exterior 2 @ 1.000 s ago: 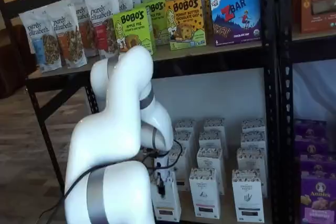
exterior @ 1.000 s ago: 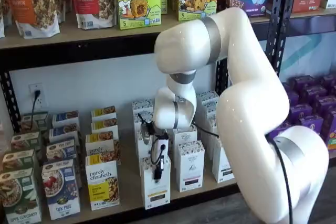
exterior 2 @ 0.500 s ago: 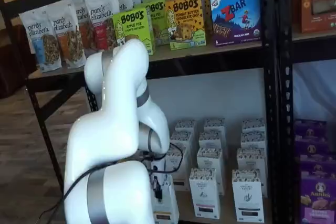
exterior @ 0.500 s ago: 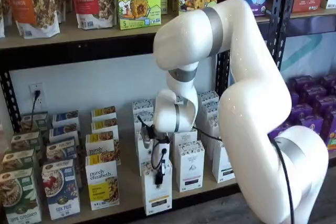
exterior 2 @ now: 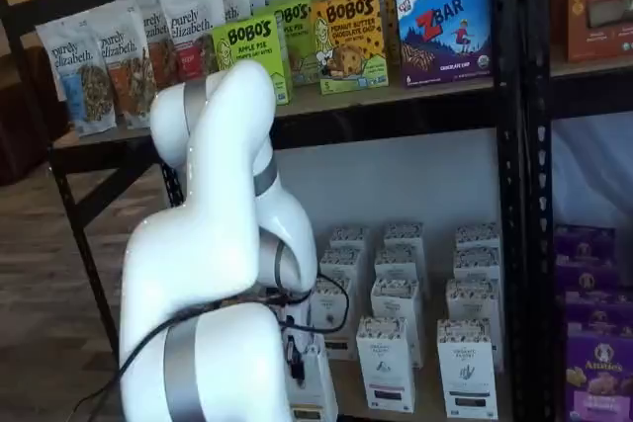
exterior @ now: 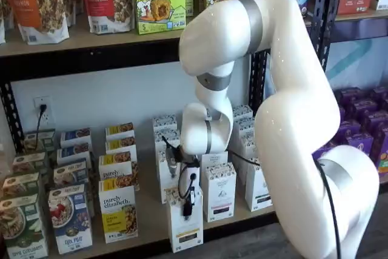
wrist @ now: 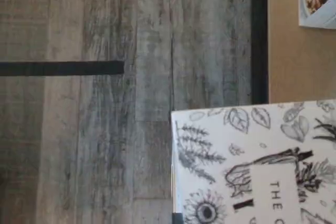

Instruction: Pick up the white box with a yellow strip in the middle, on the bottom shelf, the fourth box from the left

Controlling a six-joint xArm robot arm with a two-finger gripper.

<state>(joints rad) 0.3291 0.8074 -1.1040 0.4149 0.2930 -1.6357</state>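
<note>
Matt card white box [exterior: 185,225]; pale wood bottom shelf [exterior: 148,225].

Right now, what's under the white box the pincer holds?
In the wrist view, grey plank floor shows past the white box, which juts over the bottom shelf edge. Directly under it is covered.

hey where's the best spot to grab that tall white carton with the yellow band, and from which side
Grip the tall narrow white carton with the yellow band near its patterned top, coming from above: it stands upright, its flat sides are reachable there, and the gripper is already shut on that part.
</note>
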